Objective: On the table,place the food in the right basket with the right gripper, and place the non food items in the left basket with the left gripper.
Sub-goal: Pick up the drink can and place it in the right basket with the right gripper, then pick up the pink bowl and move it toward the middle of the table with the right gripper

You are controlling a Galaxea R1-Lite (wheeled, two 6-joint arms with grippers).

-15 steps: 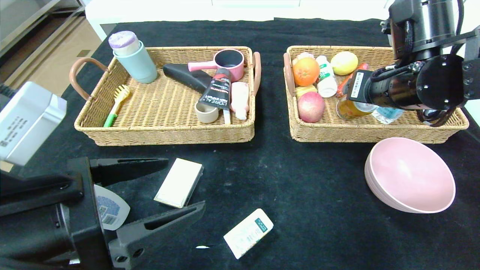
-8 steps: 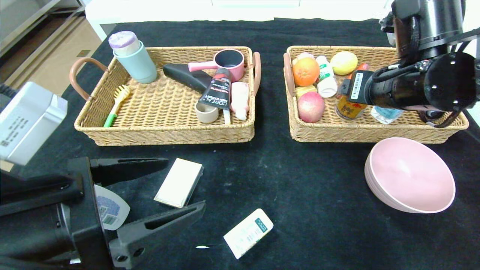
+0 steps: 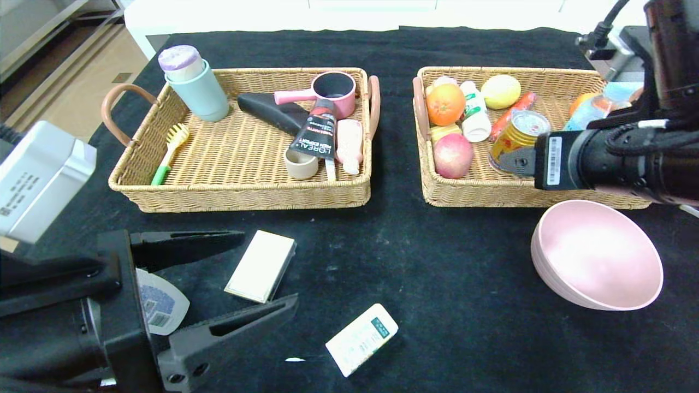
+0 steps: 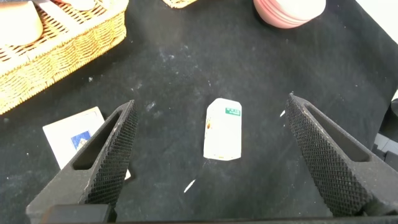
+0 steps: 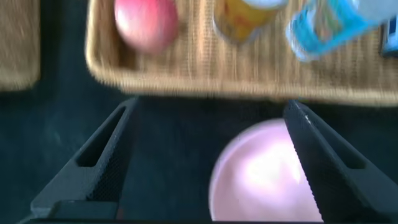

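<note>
On the black table [image 3: 448,273], the right basket [image 3: 480,192] holds the red-pink fruit [image 3: 452,155] and the gold can [image 3: 517,137], which stands upright. My right gripper [image 5: 211,104] hangs open and empty above that basket's front edge, its wrist [image 3: 568,161] just past the pink bowl [image 3: 598,254]. The white packet [image 3: 362,338] lies on the cloth ahead of my open left gripper [image 4: 210,102], between its fingers in the left wrist view. A cream box [image 3: 261,266] lies by the far finger. The shampoo bottle [image 3: 159,303] is mostly hidden under the left gripper. The left basket [image 3: 240,197] stands behind.
The left basket holds a teal cup [image 3: 199,90], a pink pan [image 3: 330,90], a black tube [image 3: 315,131] and a brush [image 3: 169,153]. An orange [image 3: 445,103], a lemon [image 3: 501,91] and a small white bottle [image 3: 474,112] lie in the right basket.
The right gripper has opened wider and drawn back from over the can toward the basket's front edge. The can now stands uncovered in the basket. The left arm has not moved.
</note>
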